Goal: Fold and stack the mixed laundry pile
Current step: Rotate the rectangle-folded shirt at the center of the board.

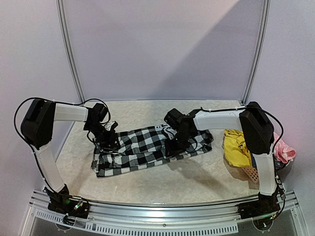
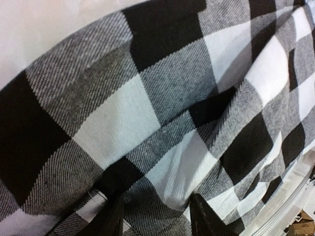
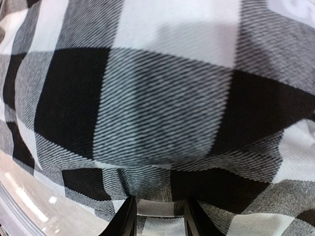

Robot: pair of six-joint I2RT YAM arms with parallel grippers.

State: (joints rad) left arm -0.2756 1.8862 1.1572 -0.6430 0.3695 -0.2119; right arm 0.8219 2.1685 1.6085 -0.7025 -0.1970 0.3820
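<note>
Nearest the viewer, at the bottom of the overhead view, two robot arms rise from the front edge of a pale table and reach inward to one garment. A black-and-white checked shirt lies spread across the middle of the table, rumpled, longer side to side, its big squares of black, white and grey twill bent by creases. The left gripper sits at the shirt's left end. In its wrist view cloth fills the frame and folds run down between the two dark fingers, which are still apart, closing over the fabric. The right gripper is right of the shirt's middle, its fingers close together on a puckered fold. Holding the shirt with both grippers would likely let the arms pull the shirt flat or carry one edge over for a fold. Toward the right edge of the frame, apart from the shirt, a bright yellow garment and a pink one are heaped by a salmon perforated basket, seemingly not yet folded.
</note>
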